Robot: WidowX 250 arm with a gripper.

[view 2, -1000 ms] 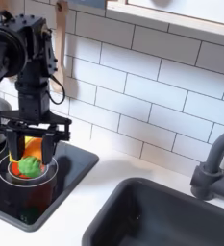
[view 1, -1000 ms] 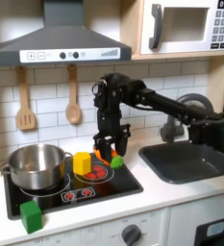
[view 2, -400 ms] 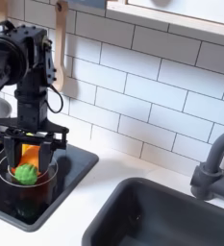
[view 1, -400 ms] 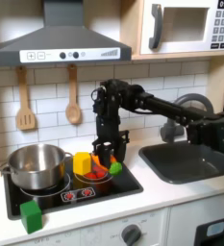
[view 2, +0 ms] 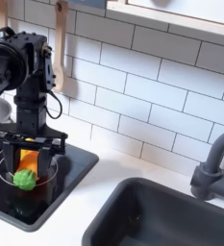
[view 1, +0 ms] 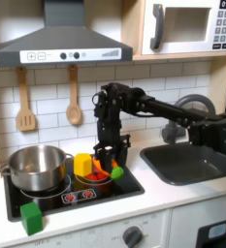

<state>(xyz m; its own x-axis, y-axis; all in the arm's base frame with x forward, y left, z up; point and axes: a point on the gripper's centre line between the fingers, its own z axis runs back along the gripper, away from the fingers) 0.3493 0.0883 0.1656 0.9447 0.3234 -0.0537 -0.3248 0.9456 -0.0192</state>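
Note:
My black gripper [view 1: 106,165] [view 2: 29,161] hangs low over the right burner of the toy stove [view 1: 124,187] [view 2: 70,168], pointing straight down. An orange toy with a green end [view 1: 115,171] [view 2: 25,178] sits between the fingers, held just above the burner ring. The green end points toward the front of the stove. A yellow block [view 1: 82,164] stands close by, on the first exterior view's left of the gripper. Farther that way, a silver pot [view 1: 37,167] rests on the left burner.
A green cube [view 1: 30,216] lies on the counter in front of the stove. A dark sink [view 1: 197,161] [view 2: 171,216] with a grey faucet [view 1: 178,120] [view 2: 215,163] takes up the first exterior view's right. A spatula [view 1: 25,102] and a wooden spoon [view 1: 74,97] hang on the tiled wall.
The gripper has come down toward the burner, and the orange and green toy has come down with it. It has also shifted slightly to the second exterior view's left.

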